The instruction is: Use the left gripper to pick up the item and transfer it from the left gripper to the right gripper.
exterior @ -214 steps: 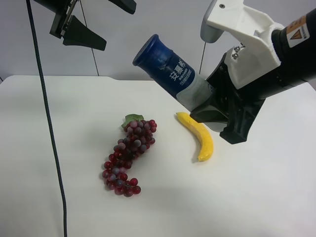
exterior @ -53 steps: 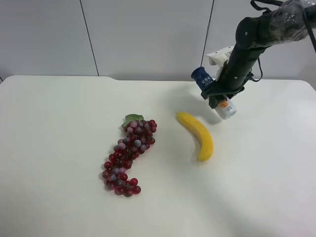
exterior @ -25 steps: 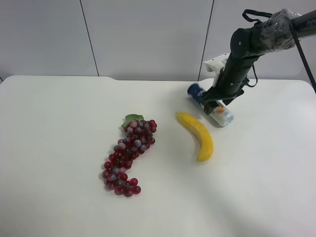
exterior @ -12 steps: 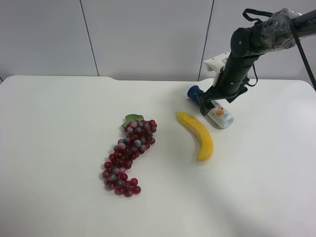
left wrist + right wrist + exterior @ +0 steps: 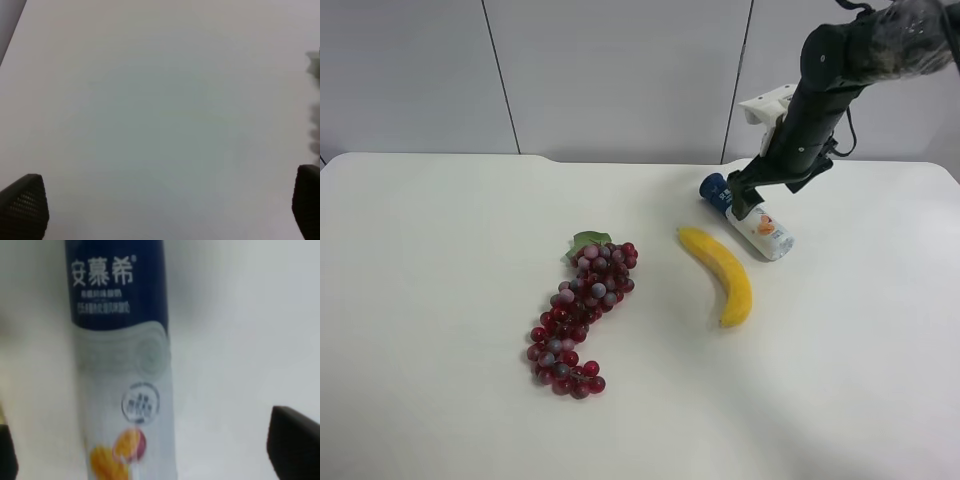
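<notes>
White worktop (image 5: 440, 300) carries red grapes (image 5: 580, 315), then a banana (image 5: 722, 273), then the bottle (image 5: 748, 217) lying on its side. I see the right gripper (image 5: 745, 200) just above it, jaws spread, bottle between them, released; left gripper (image 5: 165, 210) spread over bare worktop

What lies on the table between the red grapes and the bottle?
The yellow banana lies between the red grapes and the bottle; the exterior high view shows it. It touches neither.
</notes>
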